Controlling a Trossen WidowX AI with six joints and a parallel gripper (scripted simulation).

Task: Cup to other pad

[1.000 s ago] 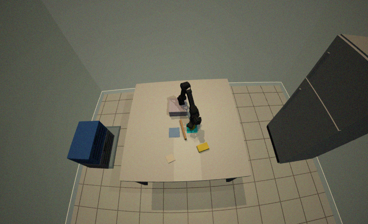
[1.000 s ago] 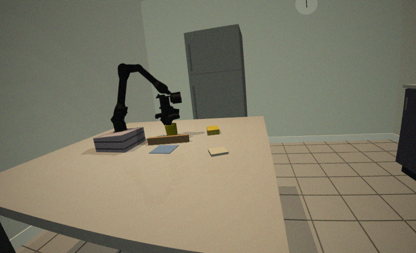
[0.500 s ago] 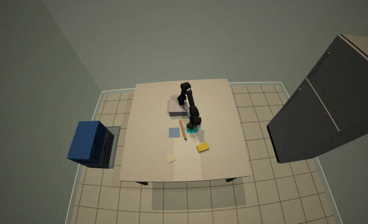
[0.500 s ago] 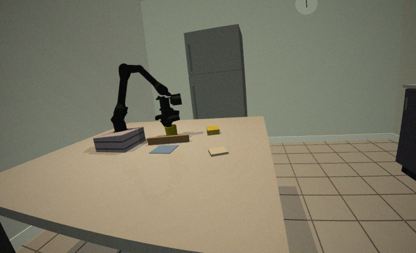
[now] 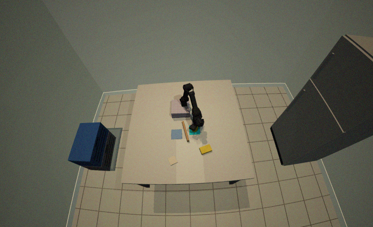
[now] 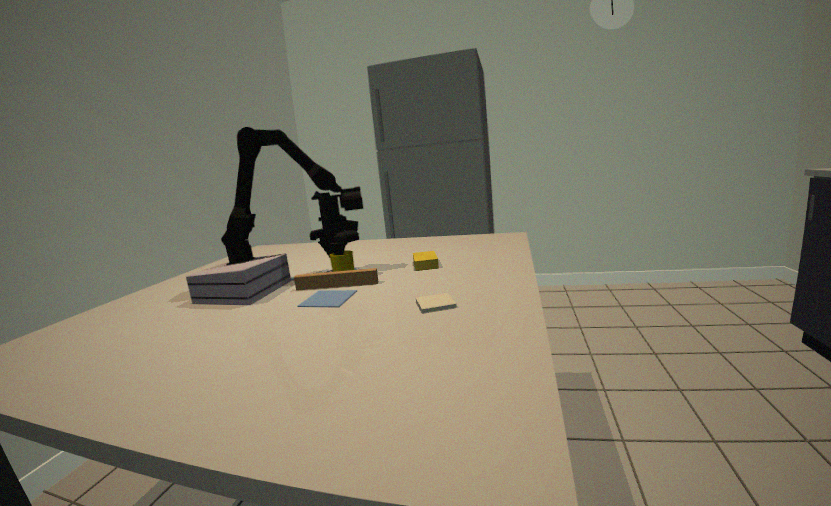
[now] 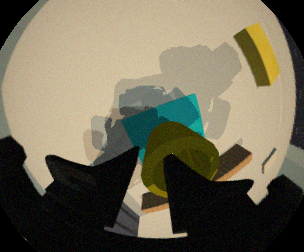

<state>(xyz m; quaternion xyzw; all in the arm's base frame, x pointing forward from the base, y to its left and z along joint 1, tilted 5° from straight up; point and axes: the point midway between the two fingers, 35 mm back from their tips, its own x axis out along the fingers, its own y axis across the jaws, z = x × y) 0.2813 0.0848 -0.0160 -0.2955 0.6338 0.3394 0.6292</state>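
Observation:
The olive-yellow cup stands upright on the teal pad. My gripper is at the cup's rim, pointing down. Its fingers are parted, one inside the cup and one outside the wall, with a gap between them in the wrist view; it is open. The blue pad is bare, on the other side of the wooden bar. I cannot make out marbles in the shaded cup, and none show on the table.
The wooden bar lies between the two pads. A yellow block and a cream tile lie farther from the arm's base. A striped purple-grey stack is by the base.

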